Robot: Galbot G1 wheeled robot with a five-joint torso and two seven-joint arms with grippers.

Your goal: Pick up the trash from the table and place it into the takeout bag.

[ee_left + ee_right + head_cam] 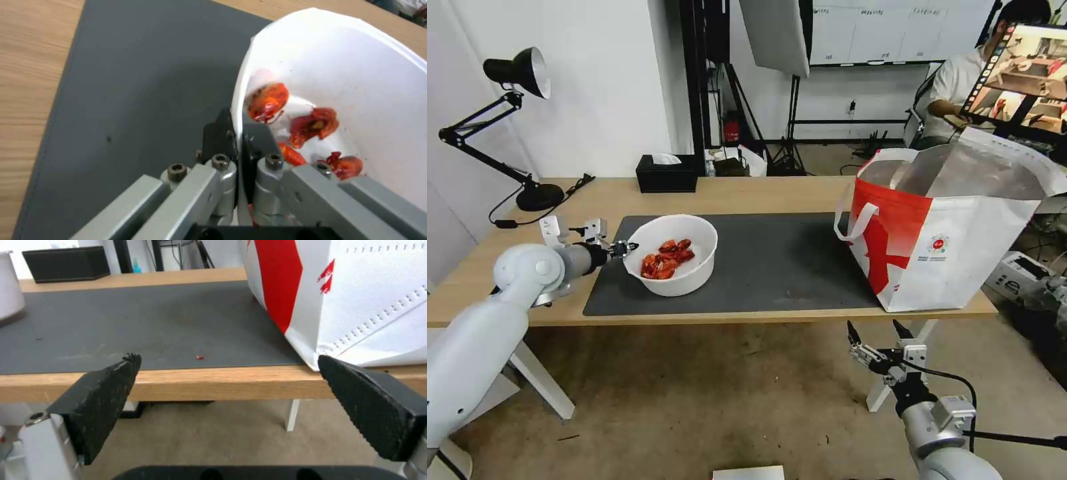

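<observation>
Left gripper [625,249] reaches out slanting downward, fingers [221,135] clamped on the bowl [687,233] rim; right gripper [879,329] waits just above surface [774,193] level, fingers apart.

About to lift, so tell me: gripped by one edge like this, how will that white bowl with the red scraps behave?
The bowl is likely thin and flexible: in the left wrist view its rim bends where the left end effector pinches it. Held at one side, it may sag or tilt. The loose red scraps could then slide towards the low edge.
</observation>
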